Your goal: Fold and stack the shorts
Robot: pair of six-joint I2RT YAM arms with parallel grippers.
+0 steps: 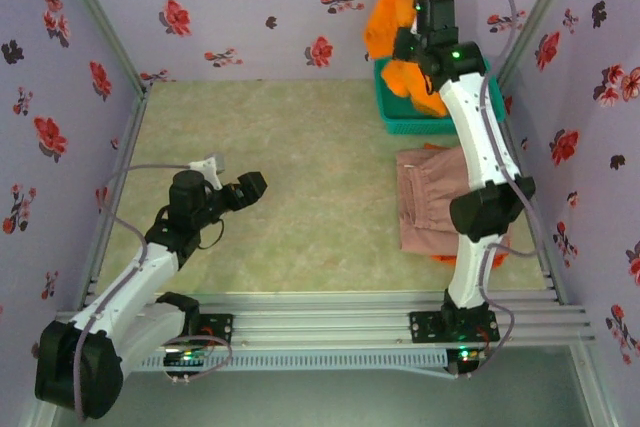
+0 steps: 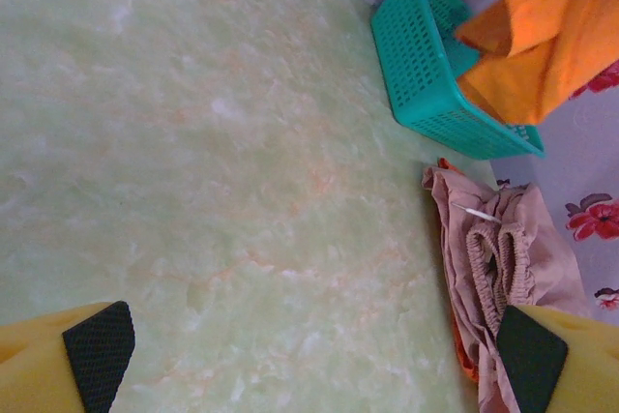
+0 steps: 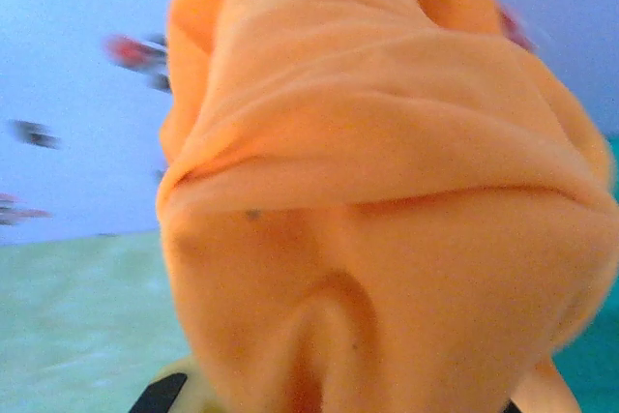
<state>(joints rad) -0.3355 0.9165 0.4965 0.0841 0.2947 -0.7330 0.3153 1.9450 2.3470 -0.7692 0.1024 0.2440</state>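
The right gripper (image 1: 408, 39) is closed on the orange shorts (image 1: 385, 15) and holds them up above the basket (image 1: 395, 119) at the far right corner of the table (image 1: 300, 167). The cloth hangs bunched from the gripper, and its lower end reaches down into the basket. In the right wrist view the orange cloth hangs right in front of the camera, blurred, and covers the gap between the dark pads (image 3: 160, 396) at the bottom edge.

Just on the near side of the basket the pink shorts (image 1: 428, 197) lie on the table, partly under the right arm, with the waistband gathered in folds. An orange edge (image 1: 445, 259) peeks out from beneath them on their near side; whether it is a whole second pair cannot be told.

The left gripper (image 1: 250, 187) is wide open and holds nothing. It hangs over the bare table left of centre, well apart from the shorts and the basket, pointing towards them. In the left wrist view its two black pads stand far apart with green table and, by the right pad, the edge of the shorts between them.
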